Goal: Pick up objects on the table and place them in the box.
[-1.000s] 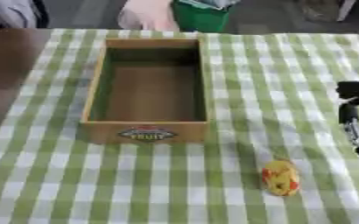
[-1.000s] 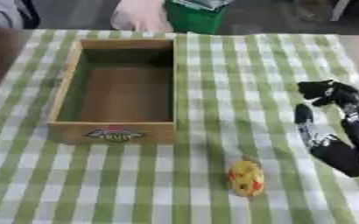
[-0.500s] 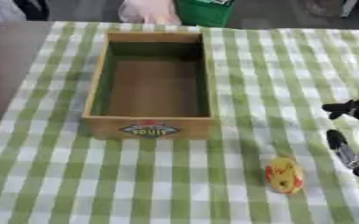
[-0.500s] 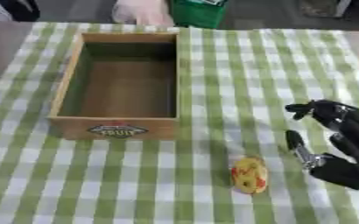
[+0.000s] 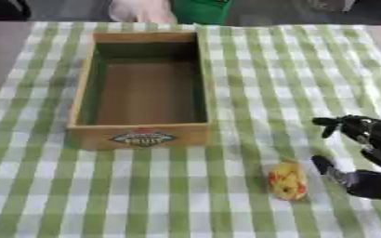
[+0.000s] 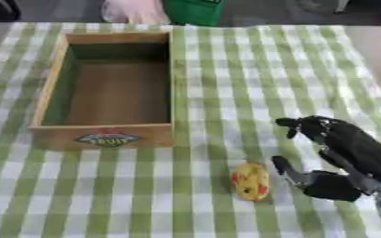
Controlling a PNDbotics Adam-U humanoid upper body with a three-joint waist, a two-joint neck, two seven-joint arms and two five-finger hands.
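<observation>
Right hand (image 6: 340, 160) hovers open just beside a yellow-red fruit (image 6: 251, 180) on the desk (image 6: 226, 93), wrist cut off; wooden box (image 6: 108, 88) sits apart, empty.

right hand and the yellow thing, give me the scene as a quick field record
surface: table with green and white checked cloth
box: wooden box, open top, nothing visible inside, label on near wall
object: small yellow and red object on the cloth, outside the box, near its front right corner
right hand: right hand just right of the object, fingers spread, not touching it
left hand: not in view
task state: object not yet picked up
</observation>
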